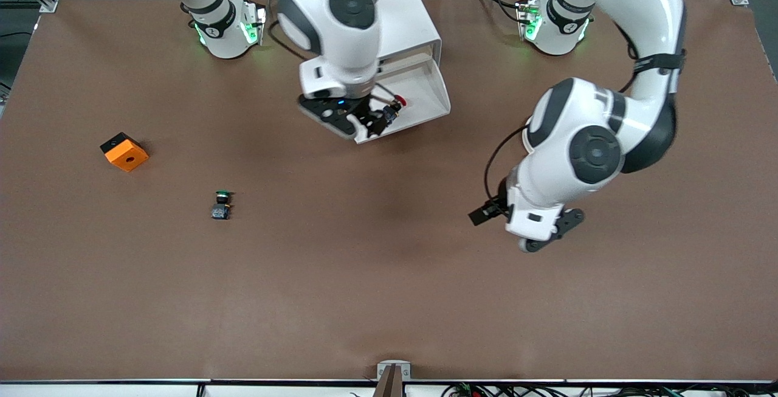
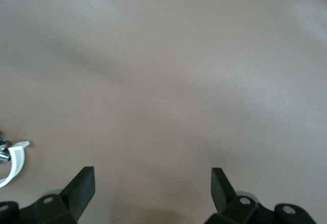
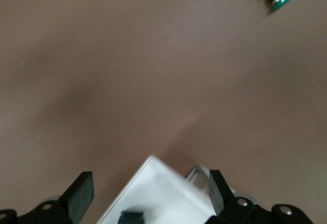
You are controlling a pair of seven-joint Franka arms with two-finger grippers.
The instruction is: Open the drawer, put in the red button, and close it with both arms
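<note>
While the right end effector (image 1: pixel 372 118) hangs spread over the pulled-out white tray drawer (image 1: pixel 434 90), the tiny red-capped button (image 1: pixel 395 107) lies inside, just beside its fingertips.

Both arms glossy white, rounded link shells, dark grey/black bands and round black joint caps. Right arm (image 1: pixel 331 26): black flange plate under white wrist housing, small blue light on it, thin black cable at its side. Left arm (image 1: pixel 602 123): black strap round the upper link, black cable looped to wrist, black camera block on the flange. Bases ringed black, green lights lit. Gripper fingers matt black, wedge-shaped, screw heads at roots
</note>
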